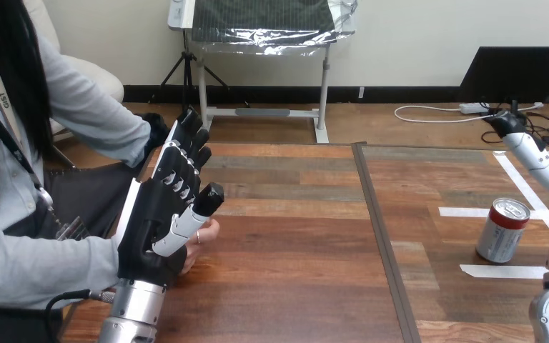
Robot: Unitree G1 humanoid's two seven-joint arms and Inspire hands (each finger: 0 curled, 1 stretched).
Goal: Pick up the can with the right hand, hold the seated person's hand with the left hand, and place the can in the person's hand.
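Note:
A silver can (502,230) with a red band stands upright on the right half of the wooden table (293,236), between white tape marks. My right hand (543,158) hovers above and just right of the can at the view's right edge, apart from it, with its fingers stretched out. At the left, my left hand (168,214) is raised with straight fingers and its thumb stuck out. The person's hand (204,239) lies right behind its palm, with only the fingertips showing below the thumb. I cannot tell whether the two touch.
White tape strips (504,271) mark the table around the can. A dark seam (379,229) runs front to back through the table's middle. The person sits at the left side, with a sleeved arm (36,268) reaching in along the table's left edge.

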